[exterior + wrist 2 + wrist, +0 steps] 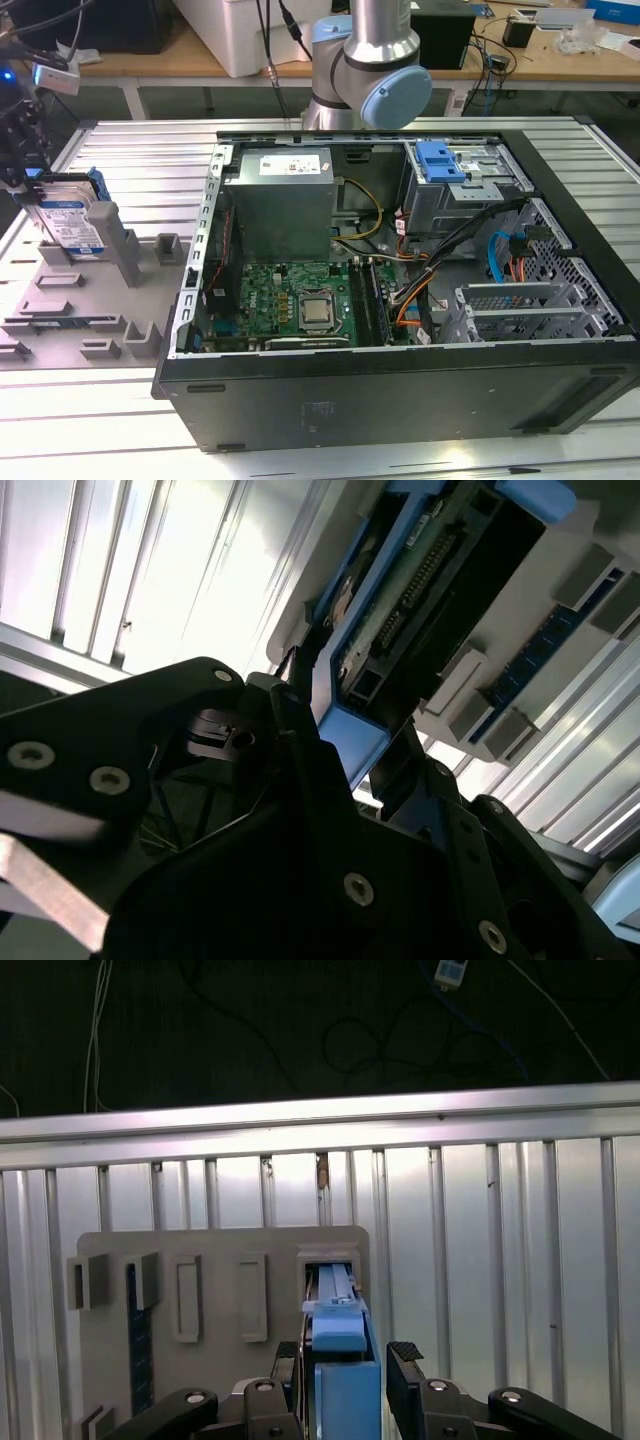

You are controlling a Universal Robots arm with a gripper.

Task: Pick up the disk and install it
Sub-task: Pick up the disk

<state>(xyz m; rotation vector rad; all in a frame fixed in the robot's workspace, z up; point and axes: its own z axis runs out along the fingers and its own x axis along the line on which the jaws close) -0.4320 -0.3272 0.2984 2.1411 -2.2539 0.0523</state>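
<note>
The disk (68,215) stands on edge in a slot of the grey fixture plate (100,300) at the exterior view's left, its blue-and-white label facing outward and blue carrier rail around it. My gripper (35,180) hangs over its top. In the first wrist view the disk's blue rail (340,1325) runs between my two black fingers (405,1360), with a thin gap on each side. The gripper (347,1360) is open and straddles the disk. The second wrist view shows the disk (400,610) from its connector side, with the gripper (345,735) astride the rail's end.
An open computer case (400,385) lies on the slatted metal table, to the exterior view's right of the fixture. Inside are a grey power-supply box (280,200), a motherboard (300,300) and a drive bay with a bare blue latch piece (438,160). The arm's base (370,60) rises behind the case.
</note>
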